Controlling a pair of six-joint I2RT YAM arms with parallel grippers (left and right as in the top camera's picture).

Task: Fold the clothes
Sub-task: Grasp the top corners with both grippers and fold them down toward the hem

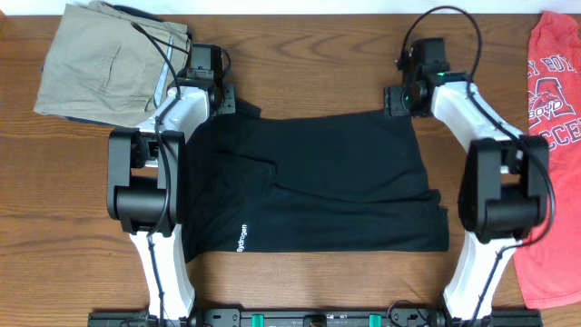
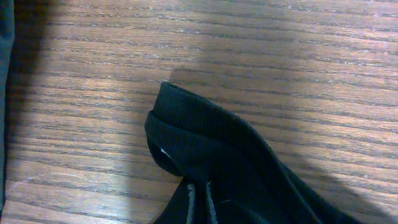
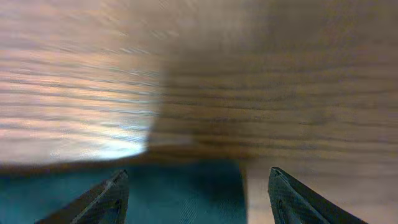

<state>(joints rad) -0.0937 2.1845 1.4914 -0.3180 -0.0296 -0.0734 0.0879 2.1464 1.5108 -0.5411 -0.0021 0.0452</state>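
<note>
**Step in hand: securing the shirt's far corners for the next fold.**
The shirt [image 1: 318,182] lies partly folded over itself on the worktop [image 1: 300,54]. The left end effector [image 1: 221,98] is clenched on the shirt's far left corner, with the cloth bunched there. The right end effector [image 1: 397,100] is released, its fingers straddling the far right corner. I judge the right must close next, then both lift together toward the near hem.
</note>
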